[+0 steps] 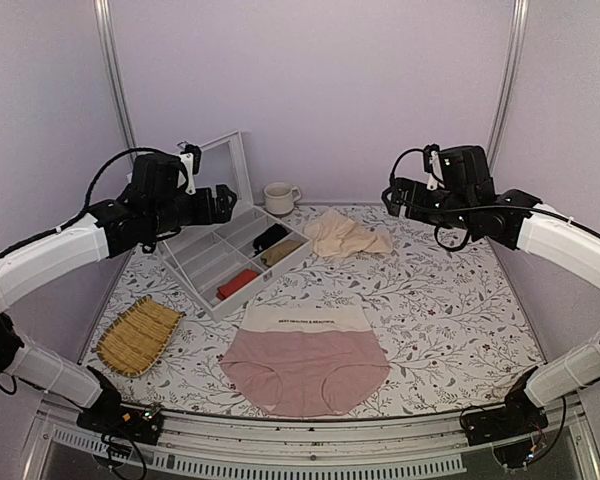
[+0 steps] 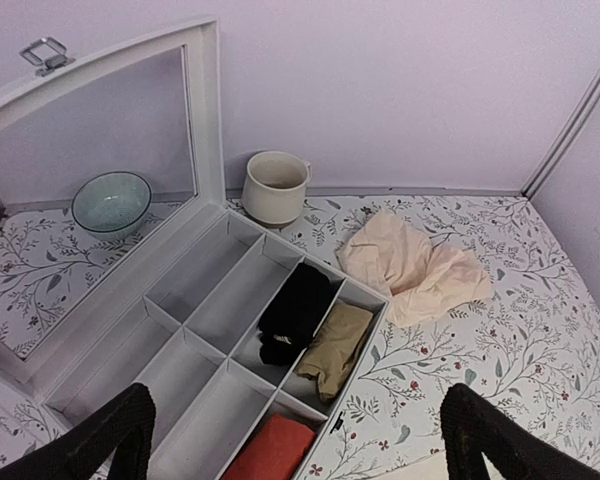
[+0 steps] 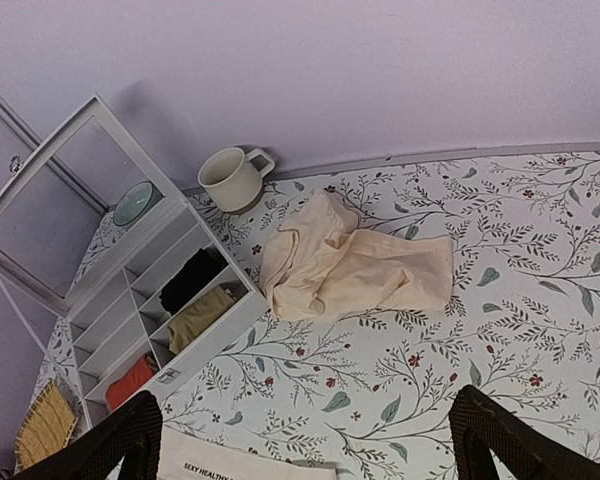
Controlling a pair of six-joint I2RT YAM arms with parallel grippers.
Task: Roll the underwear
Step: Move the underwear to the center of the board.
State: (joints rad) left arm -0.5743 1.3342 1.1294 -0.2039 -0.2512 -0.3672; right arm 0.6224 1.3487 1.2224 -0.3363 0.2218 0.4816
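The underwear [image 1: 305, 360] lies flat at the table's near middle, dusty-pink with a wide cream waistband bearing dark text. Its waistband edge shows at the bottom of the right wrist view [image 3: 242, 466]. My left gripper [image 1: 220, 200] is raised above the compartment box at the left, open and empty; its fingertips [image 2: 110, 440] frame the box. My right gripper [image 1: 392, 197] is raised at the right rear, open and empty, above the bare cloth beyond the underwear; its fingertips [image 3: 130, 435] stand wide apart.
A white compartment box [image 1: 220, 255] with raised lid holds a black item [image 2: 295, 310], an olive bundle [image 2: 330, 350] and a red bundle [image 2: 270, 452]. A pale beige cloth [image 1: 345, 237] and a cream mug [image 1: 278, 197] sit at the back. A woven tray [image 1: 138, 335] lies left.
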